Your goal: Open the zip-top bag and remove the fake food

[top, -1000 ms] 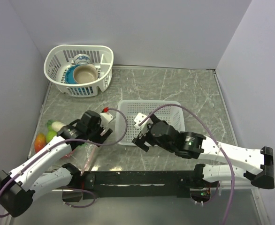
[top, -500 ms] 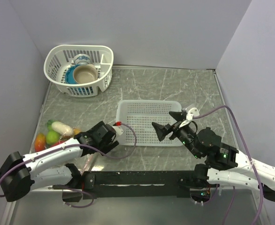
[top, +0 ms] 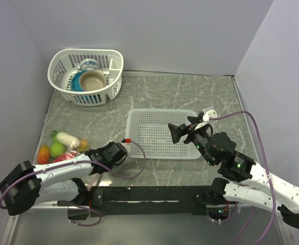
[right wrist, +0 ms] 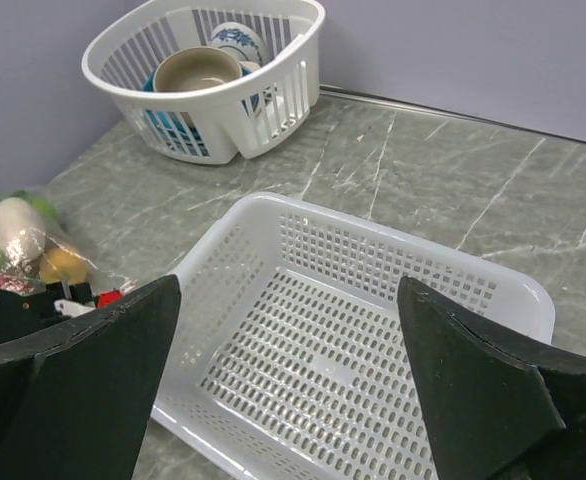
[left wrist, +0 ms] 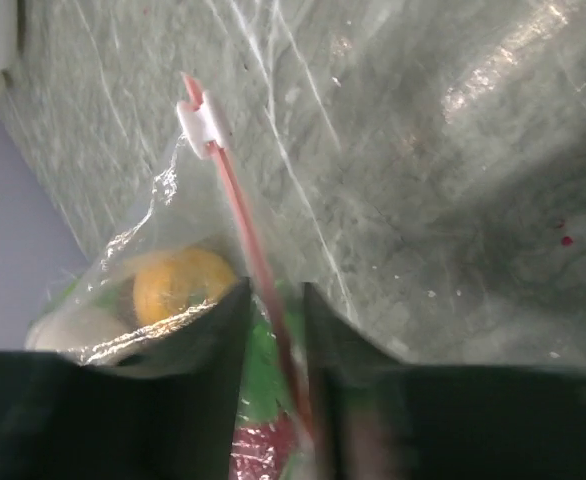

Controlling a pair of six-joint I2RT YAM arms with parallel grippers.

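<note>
The zip-top bag [top: 63, 147] lies at the table's left edge. Fake food shows through it: a white oblong [top: 68, 139], a green round piece [top: 56, 149] and an orange piece [top: 44, 153]. My left gripper [top: 92, 153] reaches into its right edge. In the left wrist view the jaws [left wrist: 273, 290] stand narrow around the pink zipper strip [left wrist: 248, 235], with an orange fruit [left wrist: 178, 285] just beyond and the white slider [left wrist: 201, 122] at the strip's far end. My right gripper [top: 177, 131] hangs wide open over the flat white basket [top: 162, 111], holding nothing [right wrist: 288, 290].
A round white basket [top: 114, 61] with bowls and a cup stands at the back left, also in the right wrist view [right wrist: 273, 90]. The flat basket [right wrist: 233, 250] lies mid-table. Purple walls close in on the left, back and right.
My left gripper dropped to the bag's edge and closed from wide to narrow around the zipper strip. The right arm rose and moved a little to the right over the basket.
</note>
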